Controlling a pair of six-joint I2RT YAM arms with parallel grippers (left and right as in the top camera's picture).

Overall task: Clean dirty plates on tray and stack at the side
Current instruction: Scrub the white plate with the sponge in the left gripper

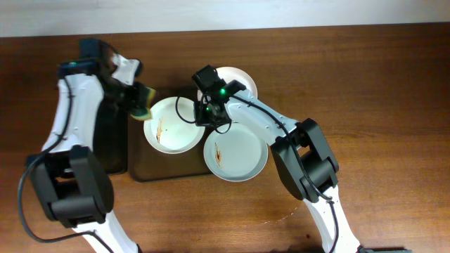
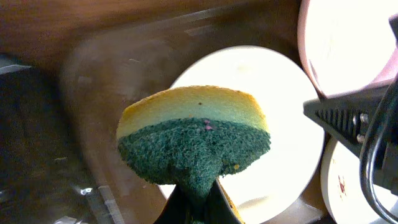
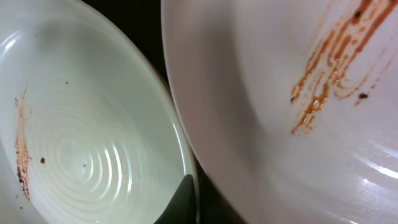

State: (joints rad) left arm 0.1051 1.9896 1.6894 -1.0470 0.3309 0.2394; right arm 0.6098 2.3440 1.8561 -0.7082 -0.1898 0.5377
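Left end effector clamps the sponge by its lower edge, green scrub side toward the wrist camera and yellow foam behind. In overhead the sponge is at the left rim of the left plate; whether it touches is unclear.

The left plate lies on the tray, with an orange-brown smear on its left half. The front plate has a smear on its left half and juts past the tray's visible edge. The back plate is partly covered by the right arm, so no smear can be made out.

Right end effector is low between the three plates. Right wrist view is all plate surface, two smeared plates with one rim over the other and a single dark finger at the bottom. The gripper is shut; can't tell whether it grips.

Black tray lies left of the tray on the wooden tabletop.
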